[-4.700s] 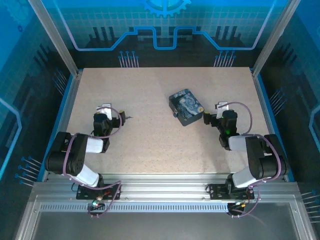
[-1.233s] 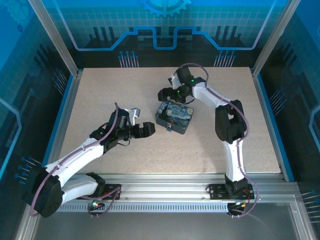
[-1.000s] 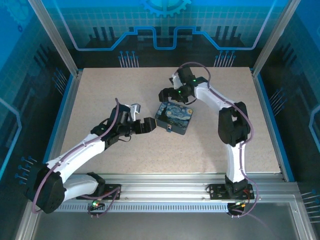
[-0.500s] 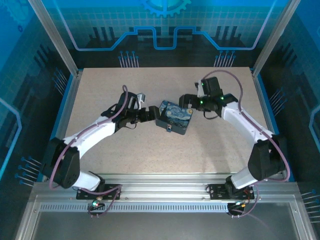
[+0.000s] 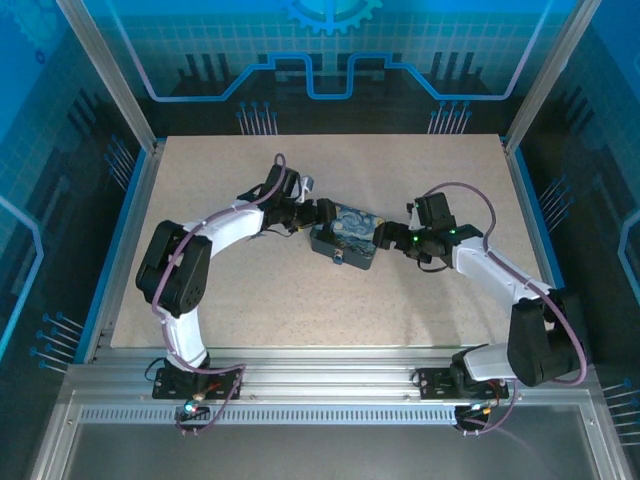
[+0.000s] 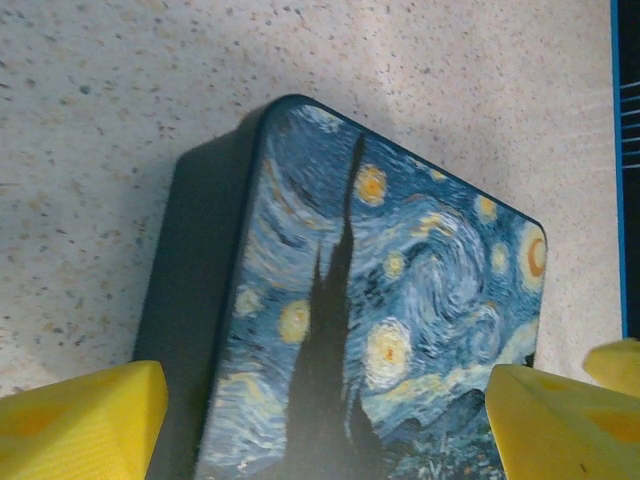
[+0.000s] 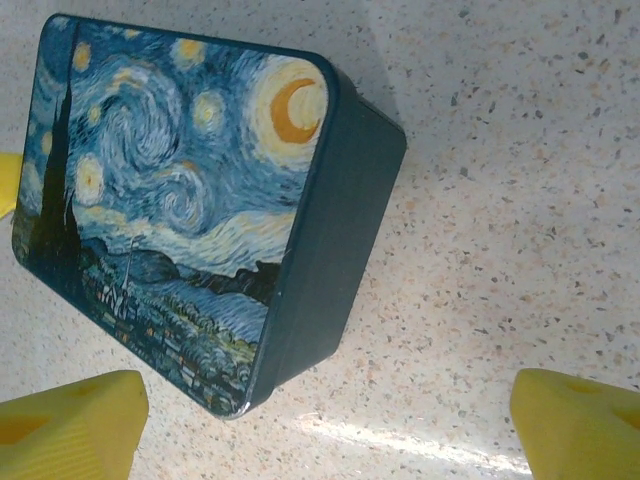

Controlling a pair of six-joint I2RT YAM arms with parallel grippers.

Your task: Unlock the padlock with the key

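A dark-sided tin with a swirling starry-night lid sits flat near the middle of the speckled table, turned a little askew, and both arms have closed in on it from opposite sides. The left gripper is at the tin's far-left corner. In its wrist view the yellow fingers are spread wide, one off each side of the lid, so the jaws are released and straddle the tin without pinching it. The right gripper sits just beside the tin's right edge, also released. Its fingers are far apart, and the tin lies ahead of them and to the left, not between them. This looks like bracketing: one arm set to steady or clamp the tin so the other can work on it. I cannot pick out the padlock or the key with any confidence. A small pale spot on the tin's near side may be the lock, but it is too small to tell, or both may be shut inside. The task proper appears barely begun.
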